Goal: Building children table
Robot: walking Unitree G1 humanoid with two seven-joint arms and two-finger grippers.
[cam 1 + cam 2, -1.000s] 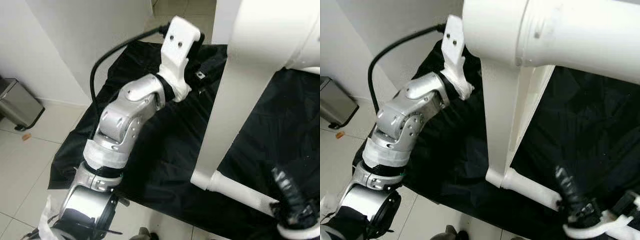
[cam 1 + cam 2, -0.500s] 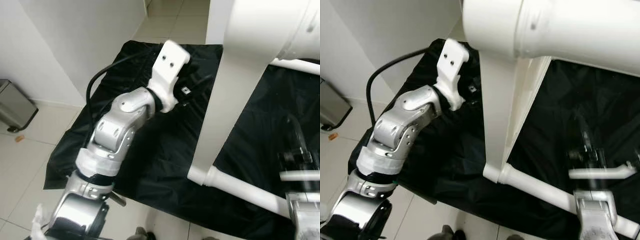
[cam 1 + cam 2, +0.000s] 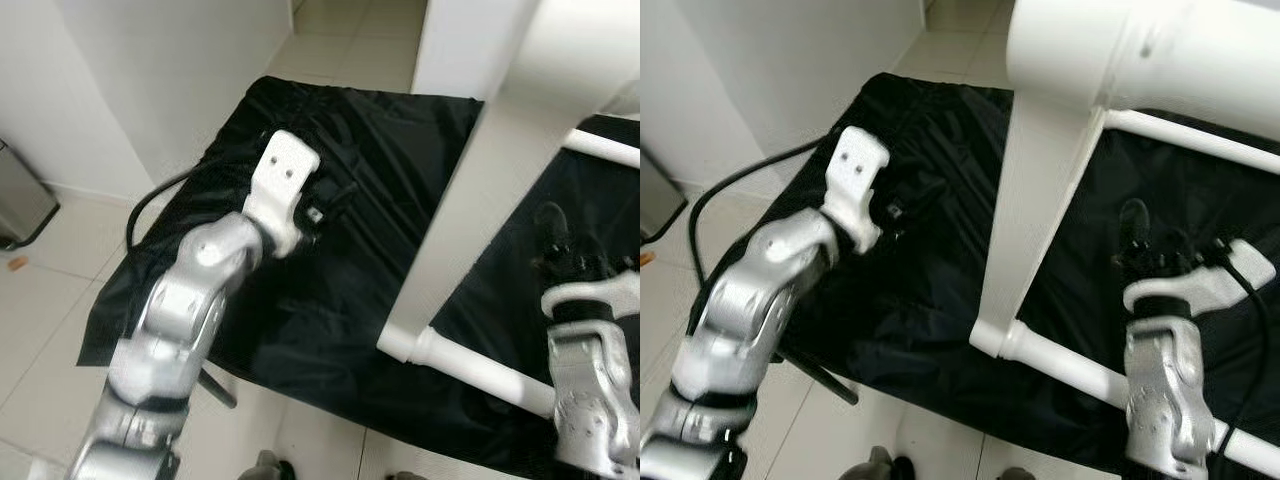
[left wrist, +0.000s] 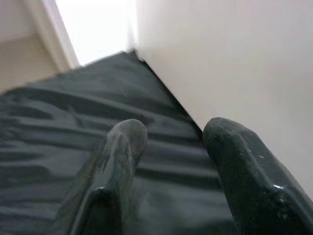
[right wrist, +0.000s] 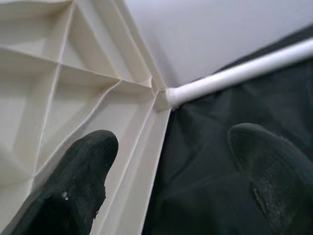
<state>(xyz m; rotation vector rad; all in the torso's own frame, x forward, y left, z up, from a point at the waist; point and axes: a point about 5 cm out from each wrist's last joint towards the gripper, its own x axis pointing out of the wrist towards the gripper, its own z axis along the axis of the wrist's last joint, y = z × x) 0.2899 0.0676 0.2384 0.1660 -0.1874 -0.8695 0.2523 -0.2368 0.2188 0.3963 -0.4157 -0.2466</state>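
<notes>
A white plastic table frame stands on a black cloth (image 3: 330, 300). Its flat leg panel (image 3: 465, 220) ends in a white crossbar tube (image 3: 480, 372) near the cloth's front edge. A thick white tube (image 3: 1160, 50) crosses close to my head. My left gripper (image 3: 335, 198) hovers over the cloth left of the leg, open and holding nothing (image 4: 168, 134). My right gripper (image 3: 565, 240) is raised right of the leg, above the crossbar, open with its fingers wide apart (image 5: 181, 142). Beyond the right fingers lie the panel's ribbed underside (image 5: 73, 83) and a thin white rod (image 5: 234, 76).
The cloth covers a table on a pale tiled floor (image 3: 50, 340). A white wall (image 3: 150, 80) borders it on the left, with a grey bin (image 3: 20, 205) at its foot. A second thin white rod (image 3: 605, 148) runs at the right.
My left arm has dropped and drawn back over the cloth. My right gripper has moved from the bottom right corner to beside the leg panel. The head camera has also shifted.
</notes>
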